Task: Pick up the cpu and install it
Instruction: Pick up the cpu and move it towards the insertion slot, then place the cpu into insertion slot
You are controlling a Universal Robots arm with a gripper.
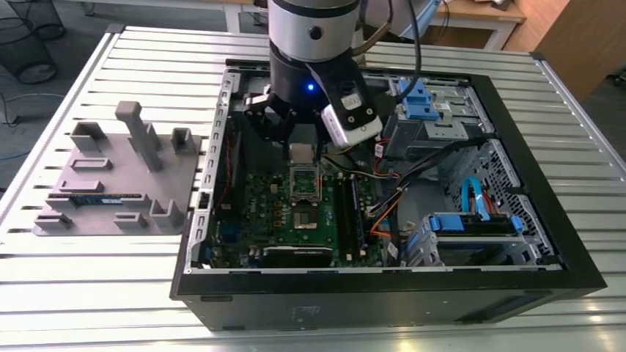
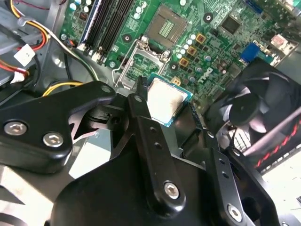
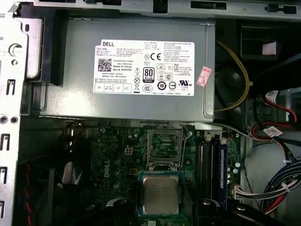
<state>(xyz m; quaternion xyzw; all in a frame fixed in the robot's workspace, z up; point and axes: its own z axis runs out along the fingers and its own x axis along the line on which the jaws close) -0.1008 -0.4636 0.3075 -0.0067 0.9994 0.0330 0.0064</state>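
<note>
The cpu, a small square chip with a silvery top, hangs inside the open computer case above the green motherboard. My gripper is shut on it, one black finger on each side of the cpu. Just past the chip in the second wrist view, the socket's metal frame stands flipped open, with the bare socket beyond it. In the first wrist view the cpu sits in front of the open frame.
A grey fixture plate with a memory stick lies at the exterior view's left of the case. The power supply, memory slots, a black fan, cables and blue drive brackets crowd the case.
</note>
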